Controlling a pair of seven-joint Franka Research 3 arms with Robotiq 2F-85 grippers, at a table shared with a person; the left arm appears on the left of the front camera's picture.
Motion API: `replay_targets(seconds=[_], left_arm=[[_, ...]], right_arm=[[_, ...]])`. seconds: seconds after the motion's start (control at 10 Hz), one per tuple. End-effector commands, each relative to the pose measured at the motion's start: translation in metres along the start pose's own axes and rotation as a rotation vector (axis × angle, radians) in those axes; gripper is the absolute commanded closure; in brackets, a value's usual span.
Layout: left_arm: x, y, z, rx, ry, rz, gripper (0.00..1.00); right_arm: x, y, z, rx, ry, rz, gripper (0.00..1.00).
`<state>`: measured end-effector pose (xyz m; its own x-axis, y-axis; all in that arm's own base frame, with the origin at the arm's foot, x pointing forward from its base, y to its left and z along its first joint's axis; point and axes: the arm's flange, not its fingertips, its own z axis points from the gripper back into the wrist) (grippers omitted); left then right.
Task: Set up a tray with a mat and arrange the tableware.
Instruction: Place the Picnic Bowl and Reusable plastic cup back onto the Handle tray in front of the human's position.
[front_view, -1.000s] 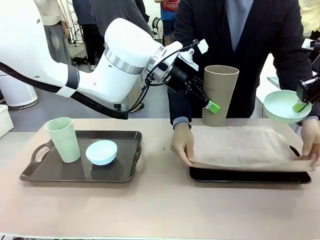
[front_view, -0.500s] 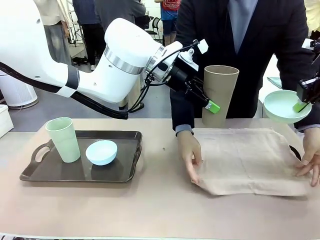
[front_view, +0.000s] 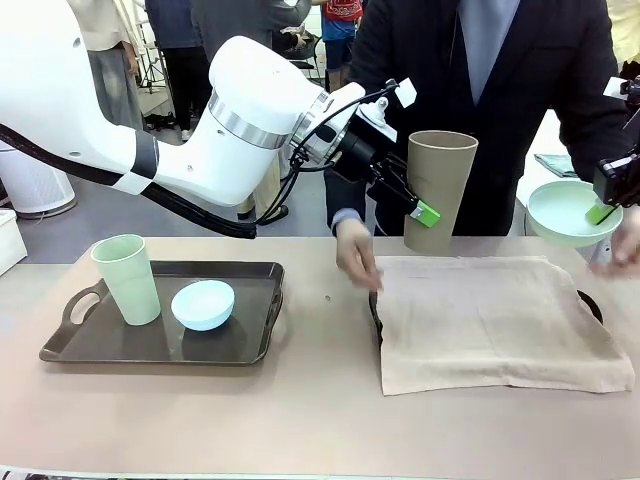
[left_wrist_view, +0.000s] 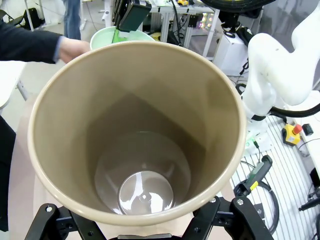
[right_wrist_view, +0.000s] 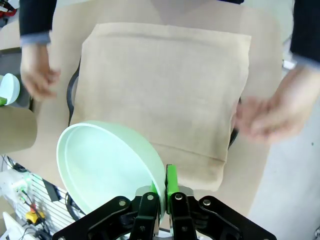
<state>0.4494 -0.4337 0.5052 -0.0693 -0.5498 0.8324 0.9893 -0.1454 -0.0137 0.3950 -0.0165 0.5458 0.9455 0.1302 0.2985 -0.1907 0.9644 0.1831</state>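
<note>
Left jaws grip taupe tumbler (front_view: 446, 175); right jaws pinch rim of mint bowl (front_view: 560, 212)

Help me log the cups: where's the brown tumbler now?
In the front view, mid-picture: the left gripper holds the brown tumbler aloft near the mat's far left corner.

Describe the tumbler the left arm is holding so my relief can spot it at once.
Find the white left arm reaching over the table's middle. Its gripper grips a tall tumbler around the body, near the mat's far edge. It is taupe-brown; the other tumbler, pale green, stands on the left tray.
</note>
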Motion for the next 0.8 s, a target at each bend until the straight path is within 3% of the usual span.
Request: replay_targets(seconds=[0.0, 0.7], left_arm=[[0.0009, -0.0017, 0.0028, 0.004, 0.012, -0.01, 1.0], [0.0009, -0.0017, 0.0028, 0.004, 0.012, -0.01, 1.0]], right_arm=[[0.0018, 0.0005, 0.0002, -0.005, -0.011, 0.001, 1.0], [0.0018, 0.0005, 0.0002, -0.005, -0.011, 0.001, 1.0]])
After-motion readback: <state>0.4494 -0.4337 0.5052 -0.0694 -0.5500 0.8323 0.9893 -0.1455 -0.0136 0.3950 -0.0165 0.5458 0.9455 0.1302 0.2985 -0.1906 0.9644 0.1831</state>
